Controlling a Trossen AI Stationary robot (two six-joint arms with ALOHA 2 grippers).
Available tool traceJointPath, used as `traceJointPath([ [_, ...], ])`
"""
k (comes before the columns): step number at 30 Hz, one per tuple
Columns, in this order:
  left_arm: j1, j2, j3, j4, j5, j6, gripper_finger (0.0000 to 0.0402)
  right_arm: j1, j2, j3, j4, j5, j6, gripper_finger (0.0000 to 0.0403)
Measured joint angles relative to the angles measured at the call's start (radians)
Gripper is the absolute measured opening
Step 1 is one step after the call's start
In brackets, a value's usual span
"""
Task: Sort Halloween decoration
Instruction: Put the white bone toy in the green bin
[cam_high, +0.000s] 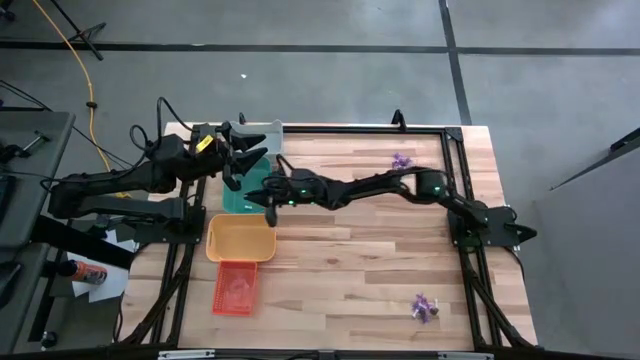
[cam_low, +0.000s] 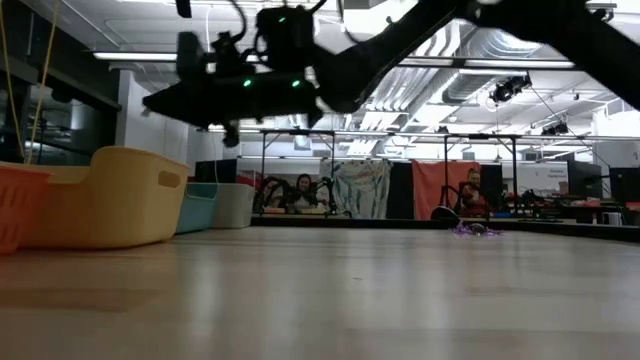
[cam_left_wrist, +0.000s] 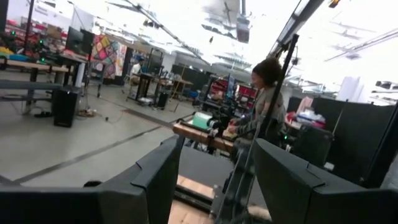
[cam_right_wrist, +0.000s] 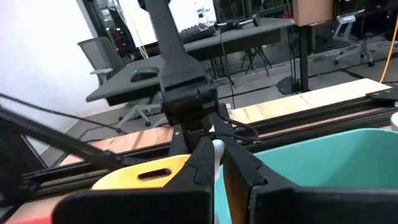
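My right gripper (cam_high: 258, 198) reaches level across the table to its left side. It hangs over the place where the teal tray (cam_right_wrist: 323, 168) meets the yellow tray (cam_right_wrist: 146, 174). It is shut on a tiny whitish piece of Halloween decoration (cam_right_wrist: 217, 148). Two small purple heaps of decoration lie on the wood, one at the far right (cam_high: 402, 160) and one at the near right (cam_high: 425, 307). My left gripper (cam_high: 243, 152) waits raised above the table's far left, open, with nothing between its fingers (cam_left_wrist: 155, 180). My right gripper pinches the whitish piece (cam_right_wrist: 217, 148) between its two fingers, at their free ends. The fingers come level from the table's right, pointing left. The piece is lifted clear, above the trays.
Four trays stand in a row along the left side: grey (cam_high: 265, 133) farthest, then teal (cam_high: 240, 195), yellow (cam_high: 242, 240) and orange (cam_high: 237, 288) nearest. A black frame (cam_high: 460, 135) borders the table. People sit in the room beyond (cam_left_wrist: 267, 93).
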Motion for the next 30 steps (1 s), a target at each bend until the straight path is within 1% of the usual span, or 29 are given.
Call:
traceJointPath([
  [5,0.0,0.0,0.0,0.028,0.0,0.008,0.0193,-0.011,0.085,0.141,-0.1,0.005,0.007,0.0026],
  [7,0.0,0.0,0.0,0.027,0.0,0.008,0.0193,-0.021,0.093,0.176,-0.172,0.013,0.006,0.0038],
  [10,0.0,0.0,0.0,0.028,0.0,0.009,0.0193,-0.037,0.093,0.21,-0.289,0.055,-0.005,0.0061],
  [13,0.0,0.0,0.0,0.035,0.0,0.01,0.0193,-0.055,0.093,0.251,-0.377,0.056,-0.01,0.0095],
  [17,0.0,0.0,0.0,0.044,0.0,0.024,0.0193,-0.076,0.091,0.302,-0.482,0.053,-0.006,0.0154],
  [20,0.0,-0.003,0.0,0.048,0.007,0.044,0.0193,-0.089,0.091,0.36,-0.581,0.023,-0.014,0.0194],
  [22,0.0,-0.009,0.0,0.059,0.009,0.046,0.0193,-0.098,0.089,0.405,-0.655,-0.002,-0.018,0.021],
  [25,0.0,-0.012,0.0,0.071,0.012,0.046,0.0193,-0.112,0.088,0.487,-0.857,-0.091,-0.07,0.0219],
  [27,0.0,-0.02,-0.001,0.067,0.013,0.05,0.0193,-0.121,0.085,0.551,-1.045,-0.148,-0.134,0.0219],
  [30,0.0,-0.036,-0.001,0.052,0.033,0.081,0.0193,-0.129,0.072,0.615,-1.35,-0.19,-0.241,0.0219],
])
